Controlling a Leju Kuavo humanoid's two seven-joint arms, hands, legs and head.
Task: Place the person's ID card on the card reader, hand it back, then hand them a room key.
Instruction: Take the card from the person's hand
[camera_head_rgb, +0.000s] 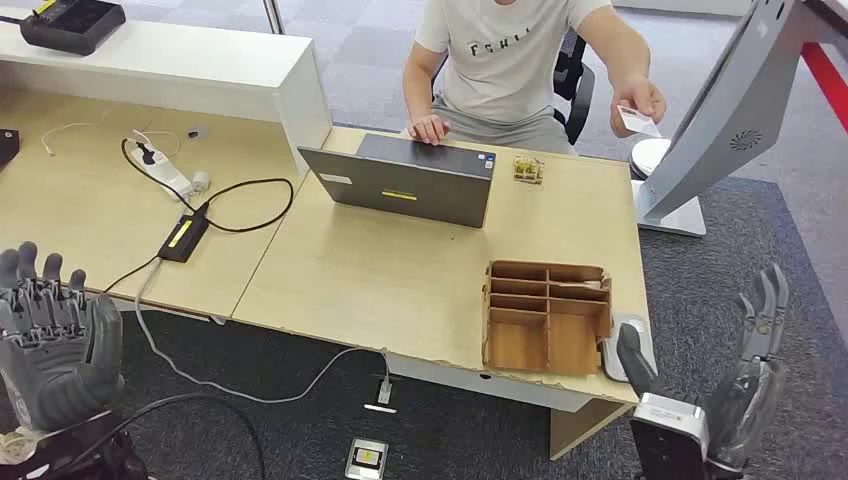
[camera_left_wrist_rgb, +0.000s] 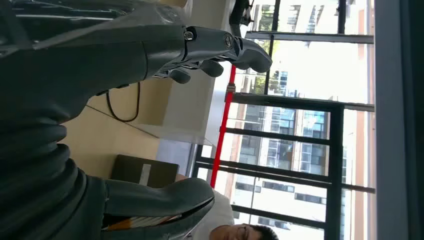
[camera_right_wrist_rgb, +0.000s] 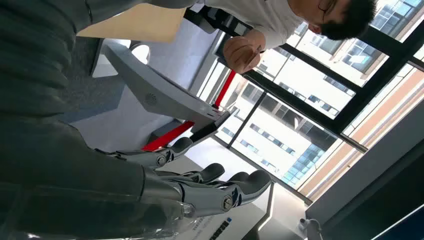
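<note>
One small white ID card (camera_head_rgb: 637, 120) being held out in the seated person's hand (camera_head_rgb: 640, 100), past the far right corner of the pale wooden desk (camera_head_rgb: 390, 270). Waiting with the right grey robot hand (camera_head_rgb: 735, 395) raised and spread, holding nothing; likewise the left grey robot hand (camera_head_rgb: 55, 335). Probably best: reaching the right hand up, pinching the card's free edge, avoiding the brown compartmented wooden tray (camera_head_rgb: 547, 315).

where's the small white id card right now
In the head view the small white ID card is at upper right, held in the seated person's hand beyond the wooden desk's far right corner, beside the grey stand.
</note>
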